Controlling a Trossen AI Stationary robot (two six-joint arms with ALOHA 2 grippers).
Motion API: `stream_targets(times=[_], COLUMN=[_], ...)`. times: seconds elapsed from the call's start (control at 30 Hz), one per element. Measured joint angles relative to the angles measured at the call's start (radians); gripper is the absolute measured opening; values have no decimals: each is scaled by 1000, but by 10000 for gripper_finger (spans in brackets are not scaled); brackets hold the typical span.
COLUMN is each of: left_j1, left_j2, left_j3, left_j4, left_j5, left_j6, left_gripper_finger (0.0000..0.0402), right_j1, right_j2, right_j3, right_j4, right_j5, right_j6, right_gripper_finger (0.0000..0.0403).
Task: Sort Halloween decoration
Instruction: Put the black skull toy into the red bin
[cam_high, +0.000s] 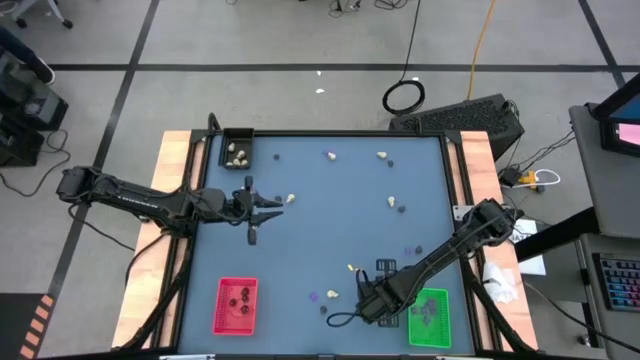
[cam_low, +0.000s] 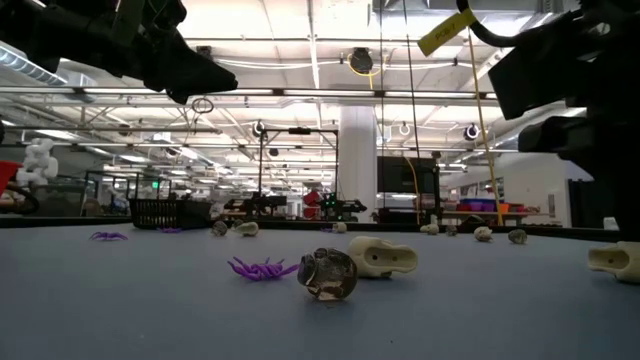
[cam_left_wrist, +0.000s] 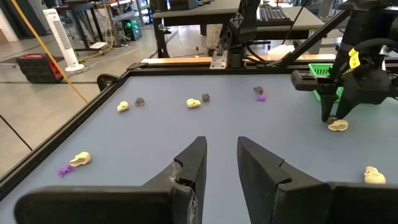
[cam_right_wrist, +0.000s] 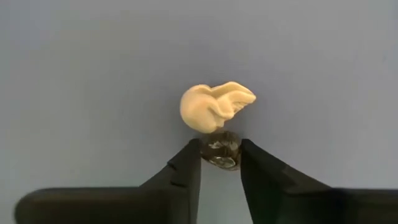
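Note:
Halloween decorations lie scattered on the blue table top (cam_high: 320, 230): cream lumps, black lumps and purple bits. My right gripper (cam_right_wrist: 221, 155) points down near the table's near right, beside the green tray (cam_high: 430, 318), and is shut on a black lump (cam_right_wrist: 222, 149). A cream lump (cam_right_wrist: 214, 107) lies right against it. My left gripper (cam_left_wrist: 221, 162) hovers only slightly open over the left middle of the table (cam_high: 265, 205), with nothing between its fingers. Close to the near edge rest a purple bit (cam_low: 262, 268), a black lump (cam_low: 328, 275) and a cream lump (cam_low: 383, 257). My right gripper pinches the black lump by its two opposite sides (cam_right_wrist: 214, 158) between its two fingertips. The fingers come from above, pointing down. The lump is down at the table top and touches the cream lump beside it; whether it is lifted clear I cannot tell.
A black tray (cam_high: 238, 150) with cream lumps stands at the far left corner and a red tray (cam_high: 236, 305) with dark lumps at the near left. More trinkets lie toward the far right (cam_high: 385, 160). Wooden rails edge the table's left and right sides.

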Motion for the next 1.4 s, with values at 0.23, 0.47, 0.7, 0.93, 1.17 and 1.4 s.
stream_targets(times=[0.23, 0.47, 0.7, 0.93, 1.17, 1.4], left_j1=[0, 0, 0, 0, 0, 0], left_j2=[0, 0, 0, 0, 0, 0], left_j3=[0, 0, 0, 0, 0, 0], left_j4=[0, 0, 0, 0, 0, -9], left_j5=[0, 0, 0, 0, 0, 0], left_j6=[0, 0, 0, 0, 0, 0], left_gripper_finger=[84, 84, 84, 84, 84, 84], right_j1=[0, 0, 2, 2, 2, 2], right_j2=[-1, -27, -63, -91, -46, -44], right_j3=[1, -2, -2, -2, -2, -2], right_j4=[6, 8, 7, 7, 10, -1], right_j5=[-1, -23, -24, -18, -20, -24], right_j6=[-8, 14, 44, 54, 51, 52], right_gripper_finger=[61, 60, 49, 23, 56, 119])
